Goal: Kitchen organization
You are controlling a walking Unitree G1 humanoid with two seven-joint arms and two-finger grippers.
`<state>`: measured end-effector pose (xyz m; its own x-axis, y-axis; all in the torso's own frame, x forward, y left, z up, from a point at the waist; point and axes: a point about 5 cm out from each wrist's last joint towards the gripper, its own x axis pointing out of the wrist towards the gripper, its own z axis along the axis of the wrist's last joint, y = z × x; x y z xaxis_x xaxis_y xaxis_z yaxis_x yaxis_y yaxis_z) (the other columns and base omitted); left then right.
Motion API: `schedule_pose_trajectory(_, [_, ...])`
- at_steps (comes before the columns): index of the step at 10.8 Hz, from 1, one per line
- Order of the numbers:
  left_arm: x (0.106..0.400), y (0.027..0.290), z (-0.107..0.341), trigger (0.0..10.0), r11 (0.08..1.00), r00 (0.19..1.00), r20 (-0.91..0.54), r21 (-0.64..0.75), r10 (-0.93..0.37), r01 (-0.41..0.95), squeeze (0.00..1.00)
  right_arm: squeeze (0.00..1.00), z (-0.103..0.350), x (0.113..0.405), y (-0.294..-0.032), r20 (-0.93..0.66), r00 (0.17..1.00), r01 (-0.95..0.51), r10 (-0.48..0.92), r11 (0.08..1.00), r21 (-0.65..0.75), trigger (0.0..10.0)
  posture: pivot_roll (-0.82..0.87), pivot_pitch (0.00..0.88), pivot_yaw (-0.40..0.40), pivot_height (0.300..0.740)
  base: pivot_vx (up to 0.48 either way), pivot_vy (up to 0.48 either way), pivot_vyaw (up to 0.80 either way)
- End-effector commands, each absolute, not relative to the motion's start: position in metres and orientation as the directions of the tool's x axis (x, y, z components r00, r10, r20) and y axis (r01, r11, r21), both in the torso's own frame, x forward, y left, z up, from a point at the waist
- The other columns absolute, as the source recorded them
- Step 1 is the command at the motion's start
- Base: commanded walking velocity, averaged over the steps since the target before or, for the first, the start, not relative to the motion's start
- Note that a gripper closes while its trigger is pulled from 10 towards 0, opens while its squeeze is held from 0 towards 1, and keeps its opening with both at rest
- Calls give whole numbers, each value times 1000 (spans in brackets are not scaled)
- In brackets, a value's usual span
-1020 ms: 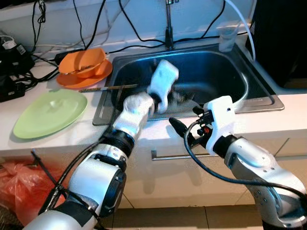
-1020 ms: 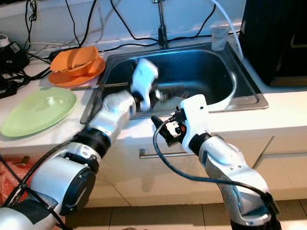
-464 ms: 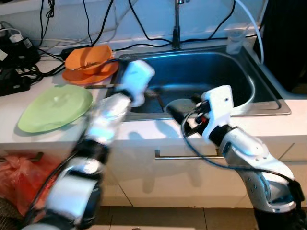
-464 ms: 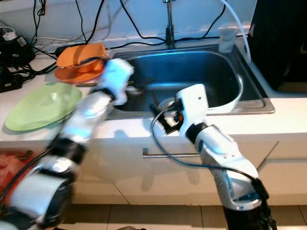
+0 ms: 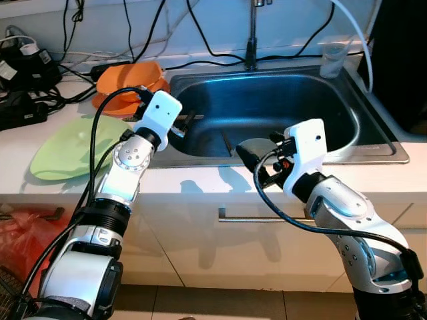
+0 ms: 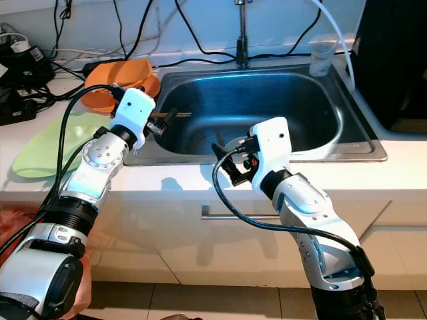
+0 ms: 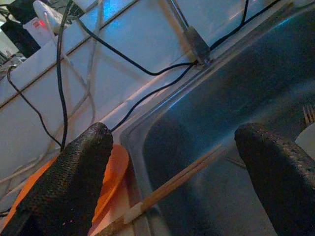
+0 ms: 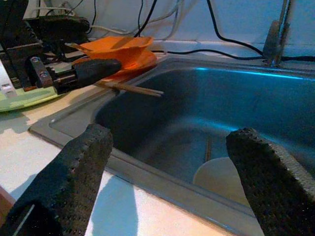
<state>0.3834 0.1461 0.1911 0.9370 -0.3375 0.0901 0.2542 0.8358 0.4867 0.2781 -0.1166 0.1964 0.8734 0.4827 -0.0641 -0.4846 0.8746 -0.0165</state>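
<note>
now the left tool [image 5: 185, 122] is hovering open just above the chopsticks [image 6: 175, 115] on the sink [image 5: 373, 143] rim. the right tool [image 6: 223, 162] is hanging open over the sink's near edge, a white plate [image 8: 224, 179] lying below it.

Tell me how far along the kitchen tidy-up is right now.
Early, it seems. The green plate and orange dishes sit on the counter. Both end effectors are open and hold nothing: the left end effector is by the chopsticks at the sink's left rim. A white plate and fork remain in the basin.
</note>
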Motion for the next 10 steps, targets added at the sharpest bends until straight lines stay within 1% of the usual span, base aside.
schedule_pose_trajectory(1, [383, 148, 192, 10000, 834, 941, 88, 495, -327, 244, 1000, 0, 198, 279, -116, -52, 873, -486, 484, 874, -18, 10000, -83, 0, 123, 740, 0, 0, 0])
schedule_pose_trajectory(7, [383, 148, 192, 10000, 834, 941, 88, 495, -327, 244, 1000, 0, 198, 279, -116, -52, 873, -486, 484, 874, -18, 10000, -83, 0, 123, 740, 0, 0, 0])
schedule_pose_trajectory(8, [380, 187, 180, 10000, 810, 982, 16, 567, -191, 148, 0, 0, 195, 281, -112, -50, 869, -494, 493, 869, -8, 10000, -20, 0, 123, 740, 0, 0, 0])
schedule_pose_trajectory(9, [376, 229, 173, 10000, 771, 998, -41, 633, -51, 65, 0, 0, 191, 282, -109, -49, 867, -496, 496, 868, 4, 10000, -20, 0, 123, 740, 0, 0, 0])
schedule_pose_trajectory(10, [377, 226, 179, 10000, 778, 998, -12, 626, -64, 57, 0, 0, 191, 282, -110, -48, 870, -491, 491, 871, 3, 10000, -31, 0, 127, 740, 0, 0, 0])
